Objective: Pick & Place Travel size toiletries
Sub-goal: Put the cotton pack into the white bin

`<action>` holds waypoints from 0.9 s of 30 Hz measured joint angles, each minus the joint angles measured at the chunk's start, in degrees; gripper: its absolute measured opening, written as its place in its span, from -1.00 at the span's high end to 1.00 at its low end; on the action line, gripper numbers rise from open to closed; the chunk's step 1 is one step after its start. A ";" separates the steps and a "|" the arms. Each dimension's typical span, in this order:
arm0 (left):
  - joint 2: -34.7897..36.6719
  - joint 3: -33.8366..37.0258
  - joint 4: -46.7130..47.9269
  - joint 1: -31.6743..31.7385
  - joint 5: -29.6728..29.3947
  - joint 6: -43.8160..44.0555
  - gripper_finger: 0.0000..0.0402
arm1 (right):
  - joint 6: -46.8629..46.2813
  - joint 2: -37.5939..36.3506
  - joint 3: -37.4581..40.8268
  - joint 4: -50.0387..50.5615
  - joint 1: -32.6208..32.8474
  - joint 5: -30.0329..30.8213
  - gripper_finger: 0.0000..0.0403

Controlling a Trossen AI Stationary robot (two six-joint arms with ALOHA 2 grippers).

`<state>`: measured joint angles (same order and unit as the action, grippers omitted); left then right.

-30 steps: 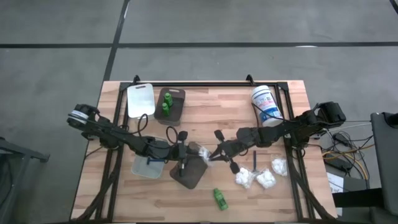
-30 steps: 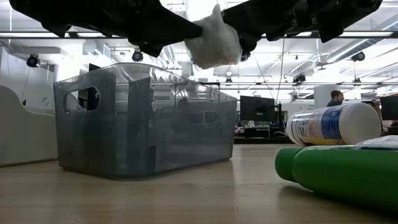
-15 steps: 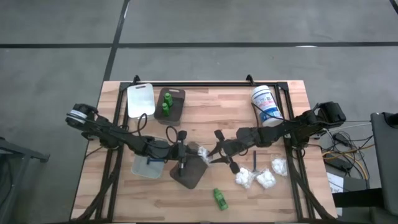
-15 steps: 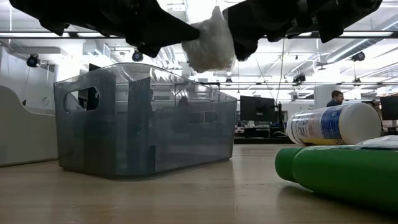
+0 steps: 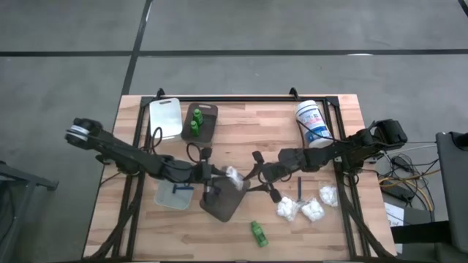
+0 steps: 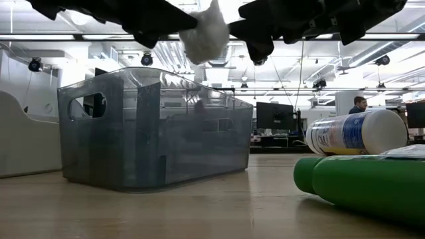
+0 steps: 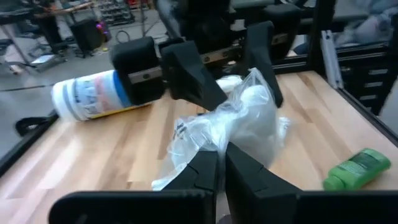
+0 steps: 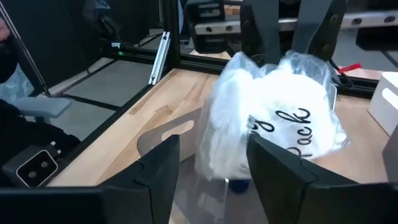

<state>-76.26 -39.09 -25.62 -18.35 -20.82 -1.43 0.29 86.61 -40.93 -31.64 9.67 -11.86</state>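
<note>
The brown tray (image 5: 202,121) holds two green bottles (image 5: 195,123); the pale tray (image 5: 175,195) holds a blue-grey stick (image 5: 182,191). Above the grey tray (image 5: 221,201), the left gripper (image 5: 213,177) pinches a white packet (image 5: 232,175); the right gripper (image 5: 257,177), fingers spread, faces it. More packets (image 5: 301,208) and another bottle (image 5: 258,233) lie on the wooden table (image 5: 241,139), near a white tub (image 5: 311,123).

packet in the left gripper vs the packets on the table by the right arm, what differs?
The held white packet hangs in the left gripper above the grey tray; the loose packets lie on the table. It is single; they are clustered. The right gripper is open beside it. All are lumpy and white.
</note>
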 joint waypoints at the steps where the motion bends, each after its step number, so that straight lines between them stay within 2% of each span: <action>1: 0.65 0.00 0.61 0.00 -0.77 0.00 0.91 | -0.07 0.00 -0.02 -0.02 0.00 0.02 0.08; 7: 4.68 0.02 4.92 0.01 -5.69 -0.04 0.92 | -0.11 0.00 -0.07 0.10 0.02 -0.02 0.10; 13: 8.89 0.02 9.10 0.02 -8.90 0.00 0.92 | -0.15 0.00 -0.07 0.09 0.04 0.00 0.20; 20: 13.31 0.02 14.49 0.05 -16.14 -0.04 0.92 | -0.30 0.00 -0.07 0.09 0.07 -0.02 0.32; 27: 17.25 0.02 19.24 1.70 -18.13 1.47 0.92 | -0.28 0.00 -0.07 0.09 0.07 -0.06 0.44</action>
<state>-59.01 -39.07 -6.38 -16.65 -38.95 0.04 0.01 86.61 -40.99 -31.55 9.74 -11.91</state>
